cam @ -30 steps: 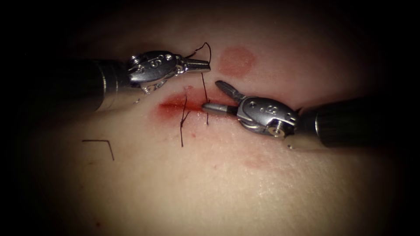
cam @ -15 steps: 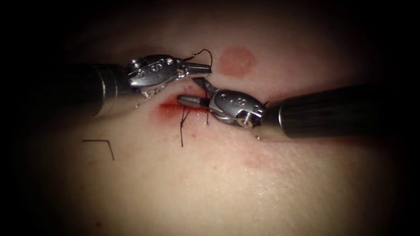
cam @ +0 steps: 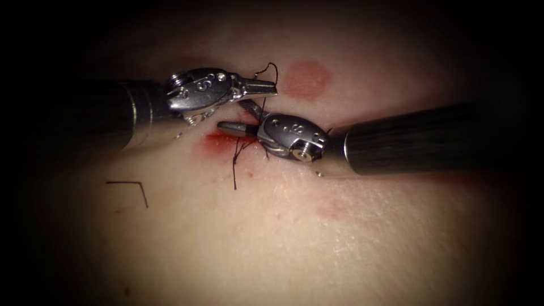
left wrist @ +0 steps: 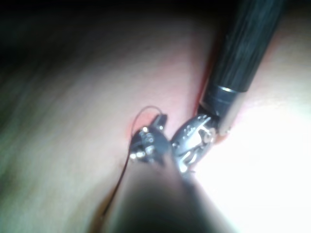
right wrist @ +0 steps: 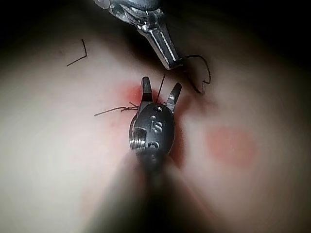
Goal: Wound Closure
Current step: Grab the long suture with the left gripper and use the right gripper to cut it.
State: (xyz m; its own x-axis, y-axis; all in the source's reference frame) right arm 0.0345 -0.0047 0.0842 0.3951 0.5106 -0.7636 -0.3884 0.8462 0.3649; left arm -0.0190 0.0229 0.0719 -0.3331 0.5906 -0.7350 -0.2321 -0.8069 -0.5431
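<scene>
My left tool (cam: pixel 267 86) is shut on the dark thread (cam: pixel 263 105) close to its free end, which curls above the jaw tips. From there the thread drops straight to the red cut (cam: pixel 218 140) in the tissue (cam: pixel 294 238). My right tool (cam: pixel 238 117) comes in from the right with its jaws open, one on each side of that taut strand and holding nothing. In the right wrist view the thread (right wrist: pixel 161 86) runs between the open jaws of the right tool (right wrist: pixel 160 90), and the left tool (right wrist: pixel 174 62) pinches it beyond them. The left wrist view has the left tool (left wrist: pixel 158 120) beside the right tool's wrist (left wrist: pixel 194 141).
A tied stitch with short tails (cam: pixel 236 161) crosses the cut just left of the right tool. A loose bent piece of cut thread (cam: pixel 129 185) lies on the tissue far left. A round red mark (cam: pixel 306 78) lies above and to the right of the tools.
The right tool has slid left along the cut with its jaws open and now straddles the thread below the left tool's tip. The left tool has kept its hold and barely moved.
</scene>
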